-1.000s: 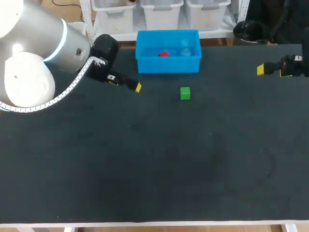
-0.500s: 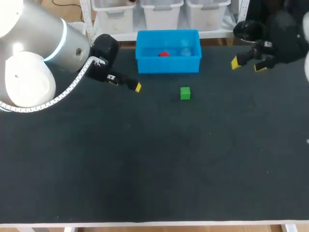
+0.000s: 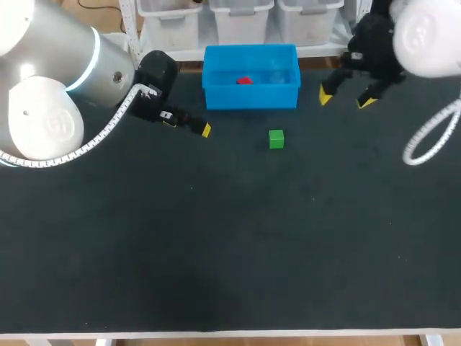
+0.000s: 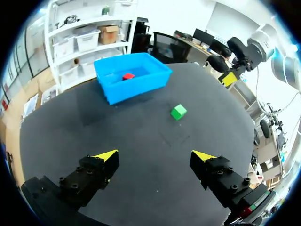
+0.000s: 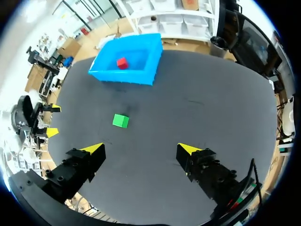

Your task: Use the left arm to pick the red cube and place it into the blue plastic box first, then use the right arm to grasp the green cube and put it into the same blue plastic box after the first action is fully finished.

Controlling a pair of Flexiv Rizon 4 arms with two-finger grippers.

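- Lying inside blue plastic box (image 3: pixel 252 96), at the far side of table (image 3: pixel 216 259): red cube (image 3: pixel 245 80).
- Green cube (image 3: pixel 276 139): on the table, near the box's front wall, not touching it.
- Left gripper (image 4: pixel 155 156): fingers wide apart, holding nothing, near the box's left end.
- Right gripper (image 3: pixel 346 98): fingers spread wide, empty, near the box's right end.

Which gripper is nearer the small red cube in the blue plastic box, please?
Left. The left gripper sits off the near-left corner of the blue plastic box, close to the small red cube; the right gripper is farther, beyond its right wall.
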